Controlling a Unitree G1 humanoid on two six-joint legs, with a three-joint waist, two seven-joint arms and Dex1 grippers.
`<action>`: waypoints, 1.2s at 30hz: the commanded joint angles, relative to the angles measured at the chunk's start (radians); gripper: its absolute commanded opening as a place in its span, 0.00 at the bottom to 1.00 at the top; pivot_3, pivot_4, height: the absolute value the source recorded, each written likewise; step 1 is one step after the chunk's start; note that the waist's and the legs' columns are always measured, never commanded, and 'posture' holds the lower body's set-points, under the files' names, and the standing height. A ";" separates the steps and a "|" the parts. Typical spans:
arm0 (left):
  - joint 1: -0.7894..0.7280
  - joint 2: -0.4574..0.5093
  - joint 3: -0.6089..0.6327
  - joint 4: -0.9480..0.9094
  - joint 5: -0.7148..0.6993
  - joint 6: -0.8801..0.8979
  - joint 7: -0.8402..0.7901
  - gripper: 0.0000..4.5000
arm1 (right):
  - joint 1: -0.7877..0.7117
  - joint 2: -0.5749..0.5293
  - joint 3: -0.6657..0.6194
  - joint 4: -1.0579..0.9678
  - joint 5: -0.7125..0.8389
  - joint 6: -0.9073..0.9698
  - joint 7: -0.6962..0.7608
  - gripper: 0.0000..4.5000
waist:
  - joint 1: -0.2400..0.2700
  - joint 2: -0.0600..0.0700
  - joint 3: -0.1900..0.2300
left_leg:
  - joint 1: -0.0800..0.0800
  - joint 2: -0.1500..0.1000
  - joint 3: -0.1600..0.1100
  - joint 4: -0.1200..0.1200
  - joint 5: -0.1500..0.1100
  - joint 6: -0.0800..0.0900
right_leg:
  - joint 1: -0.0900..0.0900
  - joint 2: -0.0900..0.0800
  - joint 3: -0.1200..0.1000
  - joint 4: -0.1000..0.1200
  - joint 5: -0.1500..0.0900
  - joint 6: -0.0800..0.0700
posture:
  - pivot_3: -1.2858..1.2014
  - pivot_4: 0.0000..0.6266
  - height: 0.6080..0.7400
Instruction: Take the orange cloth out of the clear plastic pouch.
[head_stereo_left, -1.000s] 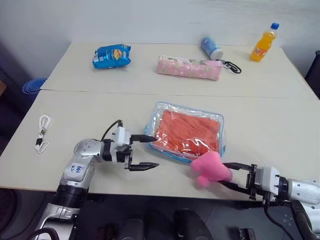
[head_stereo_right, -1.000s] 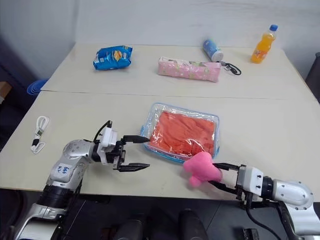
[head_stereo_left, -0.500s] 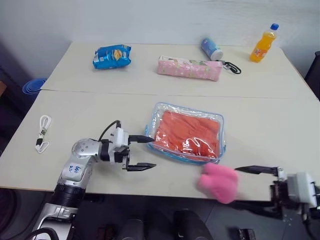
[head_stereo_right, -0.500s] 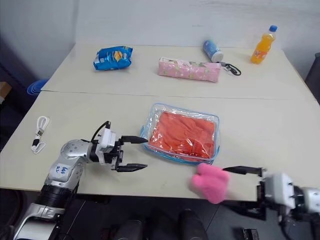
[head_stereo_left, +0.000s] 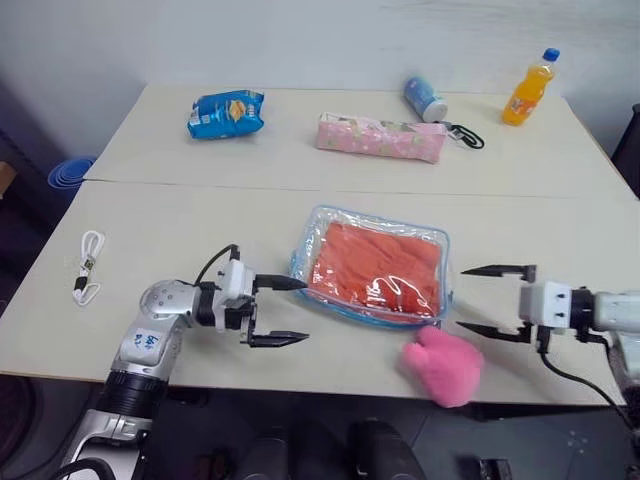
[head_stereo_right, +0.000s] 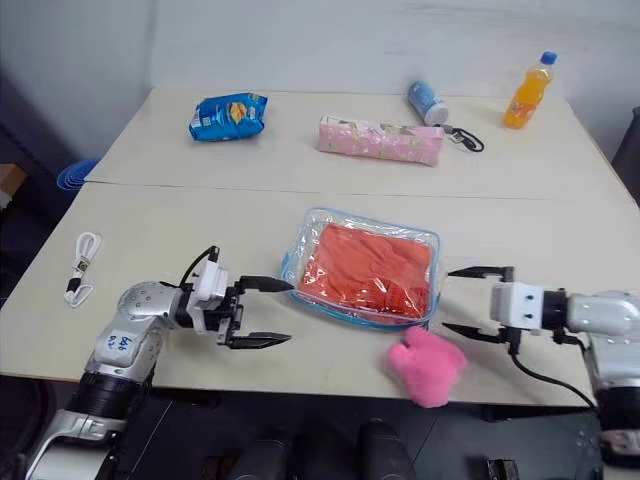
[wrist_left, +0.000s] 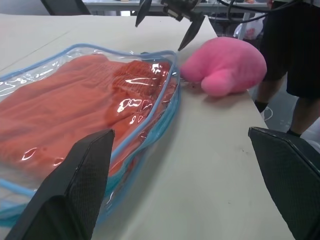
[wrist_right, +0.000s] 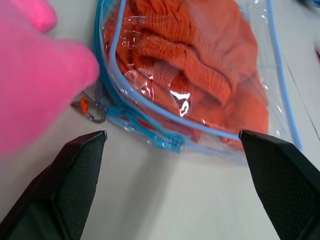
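The clear plastic pouch (head_stereo_left: 320, 220) with light blue trim lies flat near the middle of the front table. The orange cloth (head_stereo_left: 377, 265) is folded inside it and shows through the plastic. My left gripper (head_stereo_left: 302, 311) stands open just left of the pouch, its far fingertip at the pouch's left edge. To the pouch's right, my right gripper (head_stereo_left: 462, 298) is open with nothing in it, pointing at the pouch's side. The right wrist view shows the cloth (wrist_right: 200, 65) behind the blue zipper and a small chain (wrist_right: 94, 111) at the pouch's corner.
A pink plush toy (head_stereo_left: 443, 365) lies at the table's front edge, near the pouch's right corner. At the back are a blue snack bag (head_stereo_left: 224, 112), a pink pencil case (head_stereo_left: 380, 137), a lying can (head_stereo_left: 424, 98) and an orange bottle (head_stereo_left: 527, 87). A white cord (head_stereo_left: 86, 265) lies far left.
My right gripper opened and let go of the pink plush toy, which now lies at the table's front edge. The right arm swung back beside the pouch. The left gripper stayed put.
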 joint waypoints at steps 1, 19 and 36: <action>-0.005 0.005 0.009 -0.037 -0.014 0.004 -0.001 1.00 | -0.028 0.021 0.045 -0.031 0.003 -0.034 -0.010 0.99 | 0.002 0.000 0.000 | 0.000 0.000 0.000 0.000 0.000 0.000 | 0.000 0.000 0.000 0.000 0.000 0.000 | 0.52 0.24 1.00; -0.079 -0.059 -0.059 -0.016 0.022 -0.007 -0.005 1.00 | -0.135 -0.051 0.097 0.124 -0.009 -0.029 0.033 0.01 | -0.001 0.000 0.000 | 0.000 0.000 0.000 0.000 0.000 0.000 | 0.001 0.000 0.000 -0.001 0.000 0.000 | 0.52 0.24 1.00; -0.309 -0.383 -0.324 0.287 0.272 -0.219 0.042 1.00 | -0.169 0.009 0.108 0.085 -0.028 0.071 -0.028 0.01 | 0.003 0.000 0.000 | 0.000 0.000 0.000 0.001 0.000 0.000 | 0.001 0.000 0.000 -0.001 0.000 0.000 | 0.52 0.24 1.00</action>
